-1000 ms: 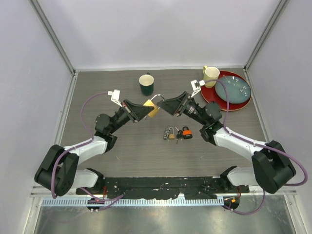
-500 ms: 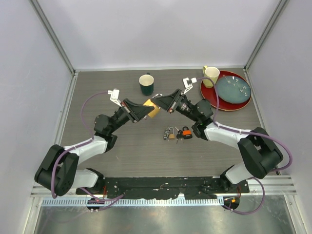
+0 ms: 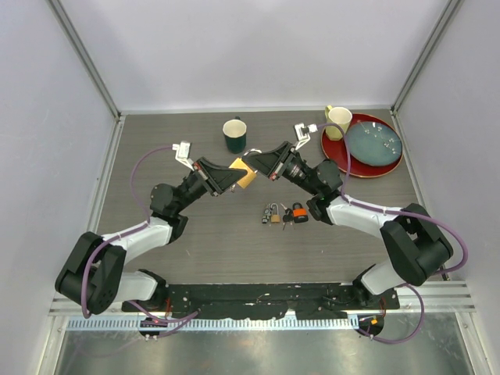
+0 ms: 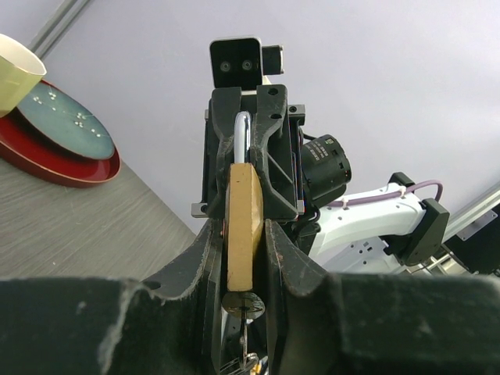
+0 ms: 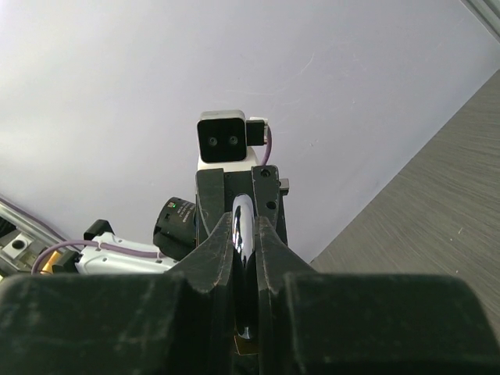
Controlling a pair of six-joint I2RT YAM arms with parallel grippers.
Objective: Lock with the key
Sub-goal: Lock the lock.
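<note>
Brass padlock (image 3: 244, 173) hangs between the two grippers, just on the arm side of the dark green mug (image 3: 234, 134) and a little to its right, held up off the table (image 3: 195, 250).

The left gripper (image 3: 232, 177) is clamped narrowly on the padlock's body. In the left wrist view the padlock (image 4: 244, 226) stands edge-on between the two black fingers (image 4: 205, 258), which press on its flat faces. A key (image 4: 244, 303) sits in the bottom of the body, with more keys hanging under it.

The right gripper (image 3: 258, 164) comes in from the mug's right and meets the padlock from the opposite side. Its jaws are drawn close on the silver shackle (image 5: 243, 234), and the right wrist view shows the steel bar pinched between the fingers (image 5: 211, 258). Seen edge-on, the shackle (image 4: 242, 137) does not show whether it is seated in the body.

Farther from the mug toward the arm bases, and to its right, a cluster of small padlocks (image 3: 271, 213) lies on the table beside an orange padlock (image 3: 299, 212).

Well to the mug's right, a red plate (image 3: 334, 155) carries a blue-green plate (image 3: 373, 142), and a pale yellow cup (image 3: 338, 119) stands at its far edge.
</note>
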